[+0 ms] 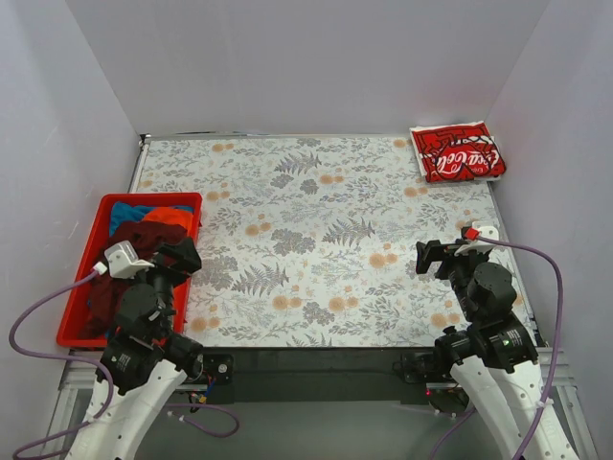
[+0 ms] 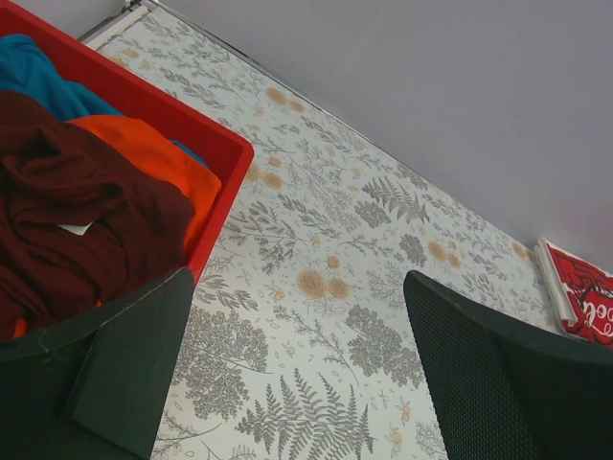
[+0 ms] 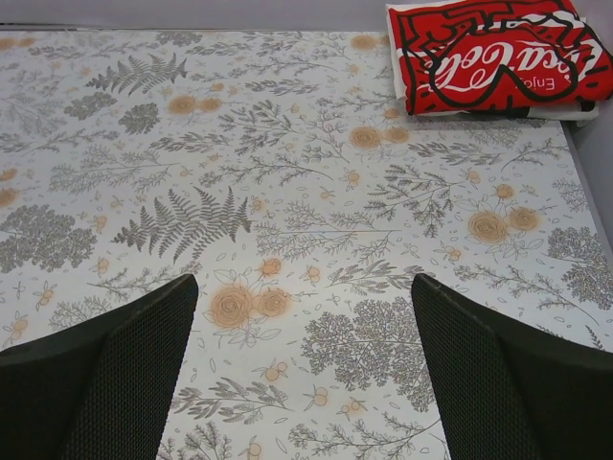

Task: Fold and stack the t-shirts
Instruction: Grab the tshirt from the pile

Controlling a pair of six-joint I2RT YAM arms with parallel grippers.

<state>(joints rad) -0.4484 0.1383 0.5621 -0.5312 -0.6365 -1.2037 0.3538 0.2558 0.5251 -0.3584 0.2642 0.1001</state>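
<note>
bin (image 1: 153,198): 3 shirts (image 1: 146,235) (maroon topmost) | folded Coca-Cola shirt (image 1: 460,153): 1 | left hand (image 2: 299,287), right hand (image 3: 305,287): both wide

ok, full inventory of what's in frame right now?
Coca-Cola t-shirt: 1, red with white print, folded, table's far right corner
maroon t-shirt: 1, dark maroon, crumpled, topmost in bin
orange t-shirt: 1, bright orange, in bin, partly under maroon
blue t-shirt: 1, blue, bin's far end
bin: 1, red, table's left edge
table cover: 1, white, grey and tan floral
cables: 2, purple, one per arm
left gripper: 1, black, open, by bin's right edge
right gripper: 1, black, open, over near right table
</note>
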